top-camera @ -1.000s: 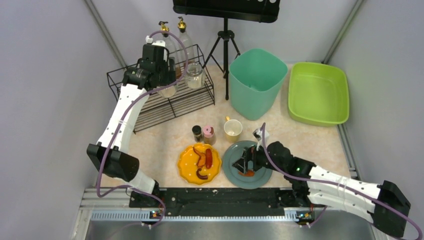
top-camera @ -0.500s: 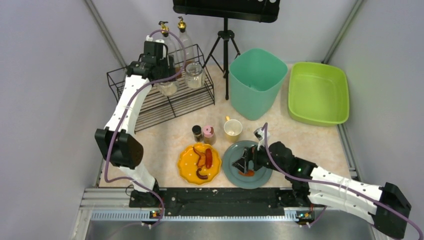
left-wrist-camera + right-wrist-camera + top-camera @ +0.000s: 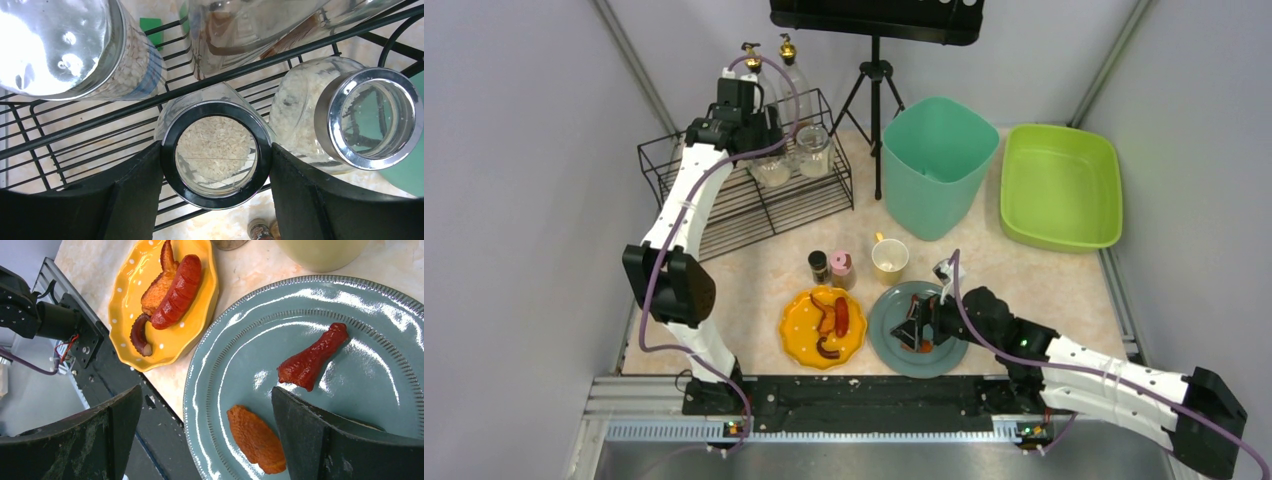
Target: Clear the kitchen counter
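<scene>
1. The counter (image 3: 1044,275) spreads out below both grippers. It carries two plates, a mug (image 3: 890,258) and two shakers (image 3: 830,266), so we judge the clearing far from done. Any hurried sweep low over it could knock something over.
2. The rack (image 3: 75,135) has wires running under the left gripper (image 3: 215,150) and a rail crossing just beyond its fingers. We cannot tell whether the jar's base sits flat on them. If it rests on one wire, it may tip once freed. The rail could also catch a finger on the way up.
3. The grey plate (image 3: 380,385) lies directly under the right gripper (image 3: 205,402), whose fingers stand wide apart and hold nothing. If it comes down too hard, the fingertips would strike the glaze. That could shove the plate into the yellow plate (image 3: 195,330), which sits just past one finger.
4. The jar (image 3: 215,162) of rice has the left gripper clamped on its lid, with a finger touching each side. A second jar (image 3: 367,122) stands just outside one finger, and a third (image 3: 60,45) is near the other. If the gripper spreads wide here, we expect it to push one of these neighbours.
5. The drumstick (image 3: 312,357) lies just beyond the tip of one right finger and looks sauce-slick. An orange piece (image 3: 255,440) lies closer to the wrist. If the grip closes off-centre, the drumstick may squirt out, or the orange piece may be pinched along with it.
</scene>
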Motion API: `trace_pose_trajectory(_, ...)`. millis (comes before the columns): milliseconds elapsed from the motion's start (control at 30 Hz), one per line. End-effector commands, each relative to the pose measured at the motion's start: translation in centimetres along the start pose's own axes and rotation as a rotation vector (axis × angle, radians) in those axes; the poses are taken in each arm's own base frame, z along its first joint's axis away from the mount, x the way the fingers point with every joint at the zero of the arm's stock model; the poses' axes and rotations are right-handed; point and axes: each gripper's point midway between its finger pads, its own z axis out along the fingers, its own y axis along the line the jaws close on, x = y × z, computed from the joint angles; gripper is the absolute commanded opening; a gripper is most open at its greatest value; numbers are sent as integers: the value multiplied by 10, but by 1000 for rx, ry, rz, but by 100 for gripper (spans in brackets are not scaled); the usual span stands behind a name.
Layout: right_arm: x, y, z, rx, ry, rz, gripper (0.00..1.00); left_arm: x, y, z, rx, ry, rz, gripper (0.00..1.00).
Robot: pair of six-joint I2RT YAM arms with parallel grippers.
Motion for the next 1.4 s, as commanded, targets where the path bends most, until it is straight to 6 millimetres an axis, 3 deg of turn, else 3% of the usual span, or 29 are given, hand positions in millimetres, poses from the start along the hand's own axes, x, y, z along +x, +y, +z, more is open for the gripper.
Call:
trace_pose_trajectory(0, -9, 5, 2, -19, -33, 10, 99, -28, -14, -4, 60, -88, -42, 0)
trace_pose_trajectory(133, -7, 4, 3, -19, -32, 12, 99, -29, -14, -7, 66, -97, -39, 42)
trace_pose_trajectory(200, -7, 4, 4, -19, -33, 14, 99, -31, -16, -10, 75, -106, -34, 54)
trace_pose_trajectory(567, -5, 4, 6, -24, -28, 25, 99, -46, -13, -39, 74, -152, 3, 98)
trace_pose_trajectory(733, -5, 5, 5, -26, -27, 29, 99, -51, -13, -55, 84, -175, 5, 99)
trace_pose_trajectory(900, -7, 3, 4, -8, -30, 14, 99, -48, -24, -86, 149, -213, 9, 99)
trace_pose_trajectory(1100, -14, 3, 2, 5, -51, 9, 99, -8, -48, -115, 211, -213, 51, 99)
trace_pose_trajectory(1267, -20, -3, -2, 64, -40, -4, 99, 35, -82, -138, 300, -198, 153, 99)
trace_pose_trajectory(1367, -25, -2, -8, 87, -29, -22, 99, 64, -87, -144, 339, -165, 180, 99)
